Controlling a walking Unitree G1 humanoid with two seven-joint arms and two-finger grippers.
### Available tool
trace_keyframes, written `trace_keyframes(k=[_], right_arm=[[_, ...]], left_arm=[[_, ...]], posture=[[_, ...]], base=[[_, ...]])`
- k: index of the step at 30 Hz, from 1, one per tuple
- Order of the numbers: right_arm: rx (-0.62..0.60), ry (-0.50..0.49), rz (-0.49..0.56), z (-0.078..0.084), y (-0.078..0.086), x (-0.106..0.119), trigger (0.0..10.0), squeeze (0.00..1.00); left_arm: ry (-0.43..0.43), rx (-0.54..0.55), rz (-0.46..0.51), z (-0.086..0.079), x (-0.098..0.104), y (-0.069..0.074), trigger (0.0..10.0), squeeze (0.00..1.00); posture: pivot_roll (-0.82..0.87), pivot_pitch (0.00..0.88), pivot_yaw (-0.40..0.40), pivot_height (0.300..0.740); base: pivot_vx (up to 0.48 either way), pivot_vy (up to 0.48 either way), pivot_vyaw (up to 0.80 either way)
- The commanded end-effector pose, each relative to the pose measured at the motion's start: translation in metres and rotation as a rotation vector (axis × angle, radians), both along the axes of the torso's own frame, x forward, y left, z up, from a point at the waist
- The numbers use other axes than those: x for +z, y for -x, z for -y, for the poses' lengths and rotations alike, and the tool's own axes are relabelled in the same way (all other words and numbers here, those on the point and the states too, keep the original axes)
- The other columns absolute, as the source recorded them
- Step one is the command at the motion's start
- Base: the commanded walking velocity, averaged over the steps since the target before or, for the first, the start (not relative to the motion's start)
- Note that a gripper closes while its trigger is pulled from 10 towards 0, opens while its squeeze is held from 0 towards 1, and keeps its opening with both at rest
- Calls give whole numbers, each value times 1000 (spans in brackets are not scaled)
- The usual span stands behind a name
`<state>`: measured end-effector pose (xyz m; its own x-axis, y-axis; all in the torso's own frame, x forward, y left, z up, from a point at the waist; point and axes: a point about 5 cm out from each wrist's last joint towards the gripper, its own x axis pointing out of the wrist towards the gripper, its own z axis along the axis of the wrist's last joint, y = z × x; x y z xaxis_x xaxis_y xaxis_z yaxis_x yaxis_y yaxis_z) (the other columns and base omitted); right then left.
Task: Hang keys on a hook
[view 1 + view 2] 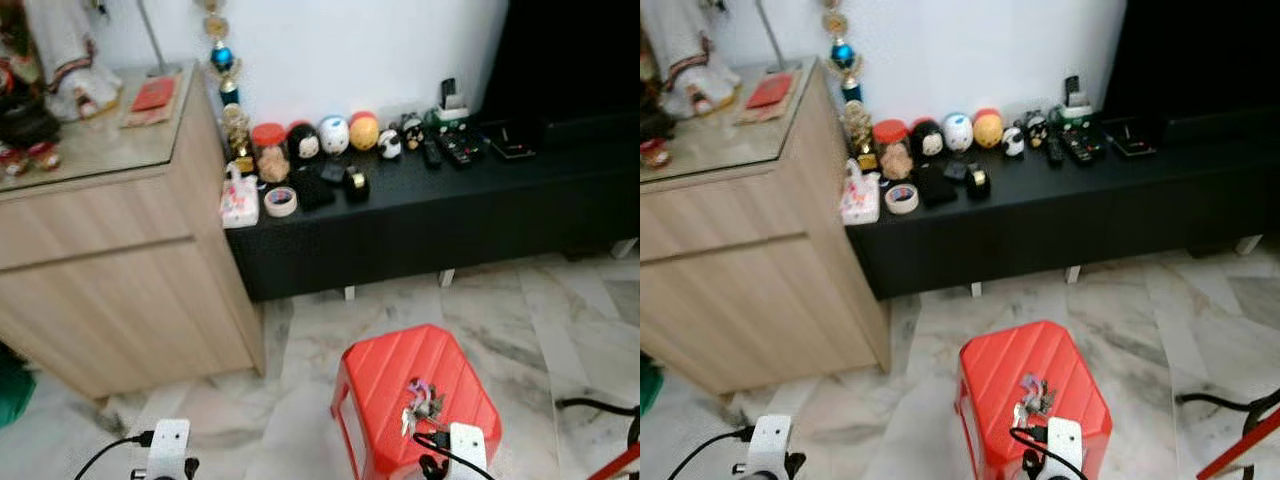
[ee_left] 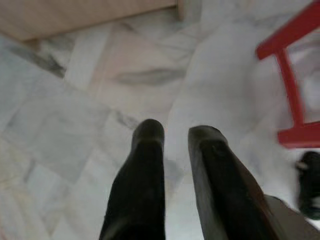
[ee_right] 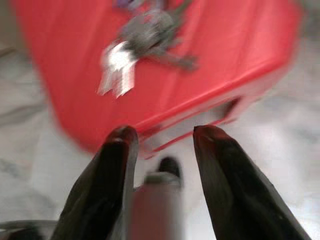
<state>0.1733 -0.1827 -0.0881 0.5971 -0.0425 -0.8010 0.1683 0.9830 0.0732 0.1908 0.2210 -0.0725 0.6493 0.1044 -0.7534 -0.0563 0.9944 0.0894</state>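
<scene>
The keys (image 1: 422, 402) lie in a small bunch on top of the red stool (image 1: 385, 375), which stands on the pale marble floor (image 1: 520, 320) in front of a long black desk (image 1: 440, 205) crowded with small ornaments, a roll of tape (image 1: 280, 201) and remote controls (image 1: 458, 146); a light wooden cabinet (image 1: 110, 270) stands at the left end of the desk against the white wall. The right pincer (image 3: 162, 137) hangs with its two black fingers spread and nothing between them, pointed at the near edge of the stool, with the keys lying a little beyond the fingertips and not yet touched; its wrist view is blurred. The left pincer (image 2: 170, 132) points down at bare floor beside the stool's leg, its fingers slightly parted and holding nothing, and looks idle. By my reading, the step in hand is the approach to pick the keys up, so the task is at its very start. The next move calls for bringing the right pincer forward and down over the bunch, so that the fingers straddle the ring or the thickest part of the cluster, then closing on it. The keys lie flat on a ribbed plastic top, so a shallow grasp may only scrape or push them along. No hook can be made out in these views, so it will have to be found after the pickup.
</scene>
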Motion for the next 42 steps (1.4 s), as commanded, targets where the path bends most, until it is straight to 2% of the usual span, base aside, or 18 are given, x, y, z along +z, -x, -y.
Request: trace_keyframes(k=[1, 13, 18, 24, 32, 35, 38, 39, 40, 41, 42], right_arm=[[13, -17, 16, -9, -5, 1, 10000, 0], [22, -19, 28, -10, -8, 3, 10000, 0], [25, -19, 44, -11, -12, 5, 10000, 0], [31, -17, 75, -11, -21, 10, 10000, 0], [38, -14, 91, -11, -25, 12, 10000, 0], [40, -13, 121, -11, -31, 16, 10000, 0], [51, 13, 204, -8, -48, 27, 10000, 0], [51, 15, 209, -8, -49, 28, 10000, 0], [60, 26, 256, -7, -58, 35, 10000, 0], [60, 26, 256, -7, -58, 35, 10000, 0], [67, 45, 329, -6, -72, 46, 10000, 0]], left_arm=[[-22, 13, -17, -11, 0, 5, 10000, 0], [-29, -1, -18, -10, 0, 5, 10000, 0], [-28, 2, -17, -10, 0, 5, 10000, 0], [-34, -3, -12, -10, 0, 5, 10000, 0], [-34, 7, -11, -10, -1, 6, 10000, 0], [-34, 11, -8, -10, -1, 6, 10000, 0], [-27, 35, 24, -10, 0, 6, 10000, 0], [-27, 36, 25, -10, 1, 5, 10000, 0], [-24, 32, 50, -9, 2, 4, 10000, 0], [-24, 32, 50, -9, 2, 4, 10000, 0], [-18, 30, 93, -9, 5, 2, 10000, 0]], posture=[[-43, 0, 56, 740], [-44, 0, 55, 740], [-43, 0, 53, 740], [-47, 0, 53, 740], [-49, 0, 50, 740], [-52, 0, 50, 740], [-51, 0, 46, 740], [-51, 0, 46, 740], [-53, 0, 43, 740], [-53, 0, 43, 740], [-55, 0, 40, 740]], base=[[0, 0, 0], [0, -257, 0], [0, -310, 0], [0, 0, 0], [0, -338, 0], [0, 0, 0], [0, 0, 0], [0, 0, 0], [0, 0, 0], [0, 0, 0], [0, 0, 0]])
